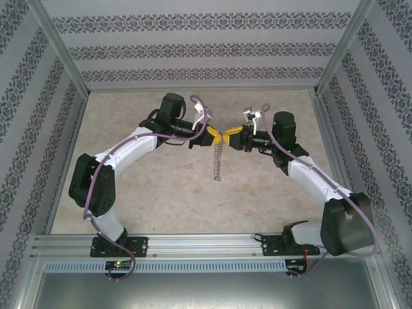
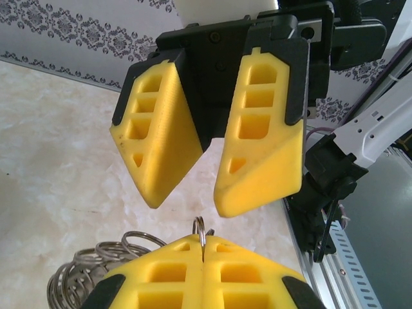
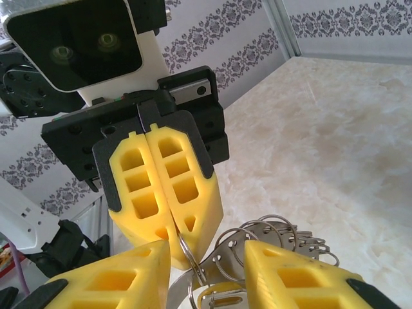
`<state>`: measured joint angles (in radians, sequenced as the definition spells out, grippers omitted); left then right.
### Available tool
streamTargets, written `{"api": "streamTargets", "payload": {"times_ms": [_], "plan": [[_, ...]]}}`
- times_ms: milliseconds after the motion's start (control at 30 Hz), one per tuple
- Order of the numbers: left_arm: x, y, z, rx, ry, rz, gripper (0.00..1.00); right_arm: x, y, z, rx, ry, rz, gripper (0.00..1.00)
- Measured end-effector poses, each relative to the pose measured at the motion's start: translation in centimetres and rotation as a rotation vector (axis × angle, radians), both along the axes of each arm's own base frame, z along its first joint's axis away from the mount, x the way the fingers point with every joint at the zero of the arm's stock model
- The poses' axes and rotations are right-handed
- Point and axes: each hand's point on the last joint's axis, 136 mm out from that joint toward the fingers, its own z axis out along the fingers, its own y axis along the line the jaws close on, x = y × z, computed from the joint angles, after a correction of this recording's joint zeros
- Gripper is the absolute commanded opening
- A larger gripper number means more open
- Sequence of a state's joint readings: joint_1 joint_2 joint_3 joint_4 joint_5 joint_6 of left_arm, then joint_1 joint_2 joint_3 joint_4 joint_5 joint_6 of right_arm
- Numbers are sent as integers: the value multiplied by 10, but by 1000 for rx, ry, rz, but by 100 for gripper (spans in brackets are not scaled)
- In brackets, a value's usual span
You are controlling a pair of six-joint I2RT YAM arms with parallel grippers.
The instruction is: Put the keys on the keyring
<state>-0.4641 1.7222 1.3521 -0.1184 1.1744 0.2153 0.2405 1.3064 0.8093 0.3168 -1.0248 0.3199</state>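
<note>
We are pinching the keyring (image 2: 201,230) in our pressed-together left hand (image 2: 203,254) above the middle of the surface (image 1: 161,187), while our spread right hand (image 2: 187,199) is flanking what may be the key (image 3: 215,298), risking knocking it loose by closing off-centre.

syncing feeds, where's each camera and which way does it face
top: above and behind the bases, looking down at the table; left arm, right arm, left gripper and right gripper tip to tip.
left wrist: on the left arm, past its shut fingers toward the open right gripper.
right wrist: on the right arm, past its open fingers toward the left gripper.
shared: both wrist views show the ring the left gripper pinches.
</note>
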Motion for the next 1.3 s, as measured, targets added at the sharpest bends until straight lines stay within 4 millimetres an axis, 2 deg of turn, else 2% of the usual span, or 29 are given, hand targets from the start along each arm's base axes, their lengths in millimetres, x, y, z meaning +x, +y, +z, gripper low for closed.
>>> {"api": "streamTargets", "payload": {"times_ms": [233,433,533,700,833,900,1133,1200,1300], "plan": [[0,0,0,0,0,0,0,1,4,-7,-1,16,17,31],[1,0,0,2,-1,4,0,-3,6,-4,8,17,37,13],[2,1,0,3,2,8,0,-3,8,-2,12,13,54,0],[4,3,-1,5,10,18,0,-2,10,-1,9,22,76,0],[6,3,1,8,-1,28,17,-2,10,3,-27,21,86,0],[7,3,4,10,-15,31,22,0,11,9,-63,6,89,0],[13,18,35,24,-83,44,28,10,18,46,-252,-130,91,0],[16,24,45,30,-103,50,28,10,21,49,-307,-150,103,0],[19,33,57,38,-131,55,28,10,27,43,-407,-141,138,0]]}}
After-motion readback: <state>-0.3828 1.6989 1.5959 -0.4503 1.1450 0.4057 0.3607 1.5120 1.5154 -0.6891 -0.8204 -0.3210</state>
